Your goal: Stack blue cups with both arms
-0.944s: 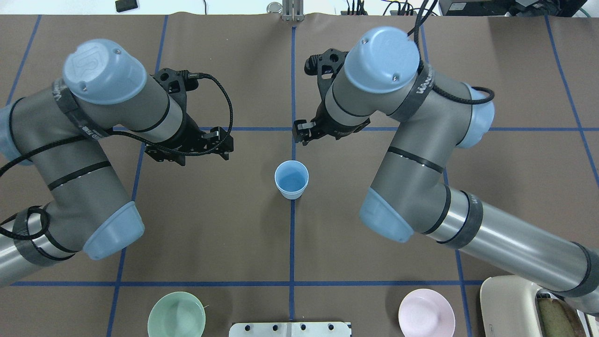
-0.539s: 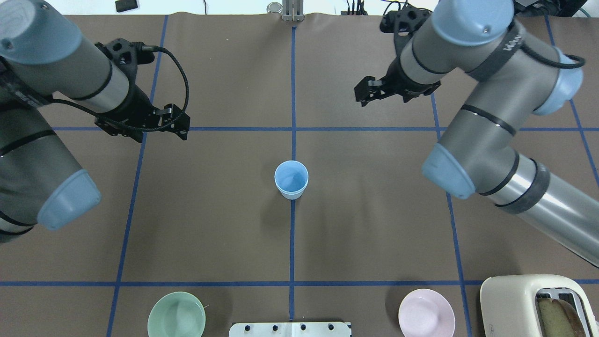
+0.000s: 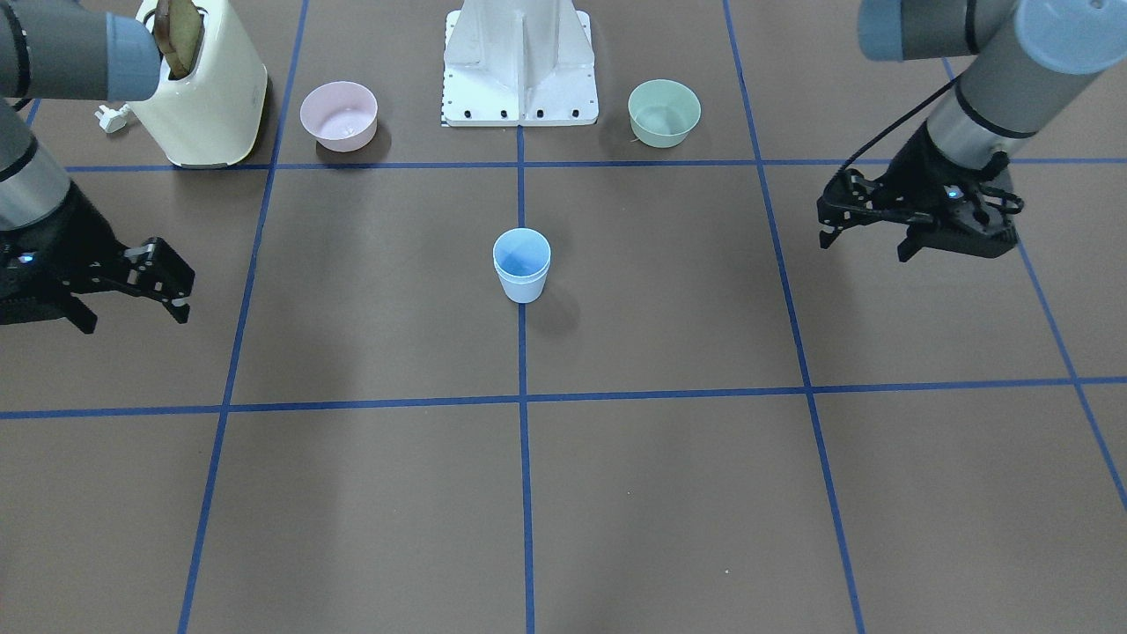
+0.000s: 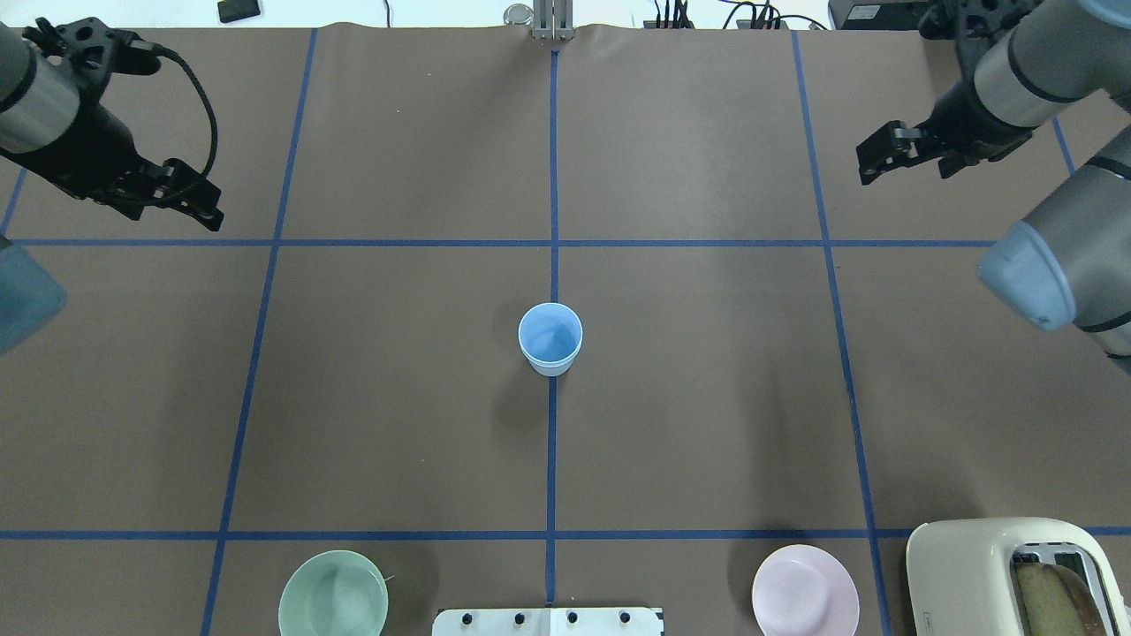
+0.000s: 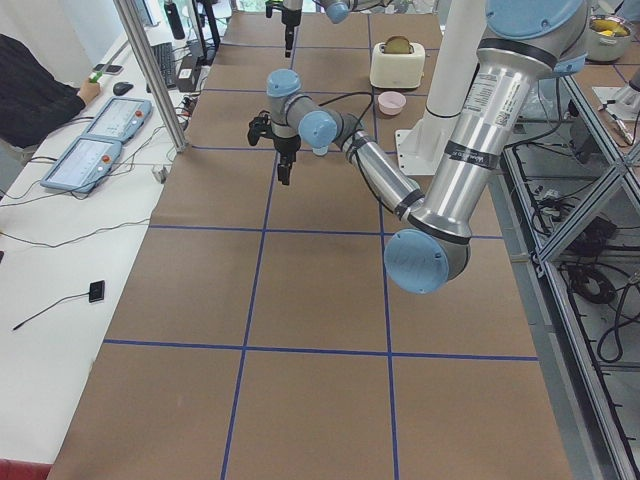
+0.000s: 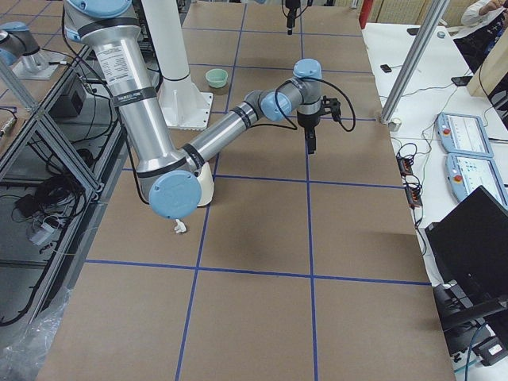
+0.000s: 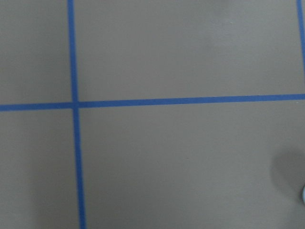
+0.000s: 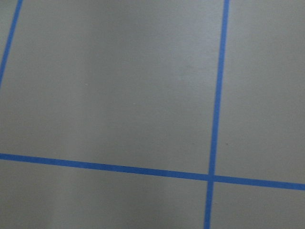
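Observation:
A light-blue cup (image 4: 550, 338) stands upright on a blue tape line at the middle of the table. In the front view the cup (image 3: 522, 264) shows a second rim line just under its top rim, as of two cups nested. No other blue cup is in view. My left gripper (image 4: 172, 212) is open and empty, far to the left of the cup, and it also shows in the front view (image 3: 865, 242). My right gripper (image 4: 906, 168) is open and empty, far to the right and back, and it also shows in the front view (image 3: 132, 313). Both wrist views show only brown mat and blue tape, but for a sliver of the cup at the right edge of the left one.
A green bowl (image 4: 333, 594) and a pink bowl (image 4: 805, 590) stand near the white robot base (image 3: 519, 62). A cream toaster (image 4: 1007, 574) with toast in it is at the near right corner. Blue tape lines divide the brown mat.
Both arms have swung outward and back, away from the cup, the left one leftward and the right one rightward. The cup has not moved.

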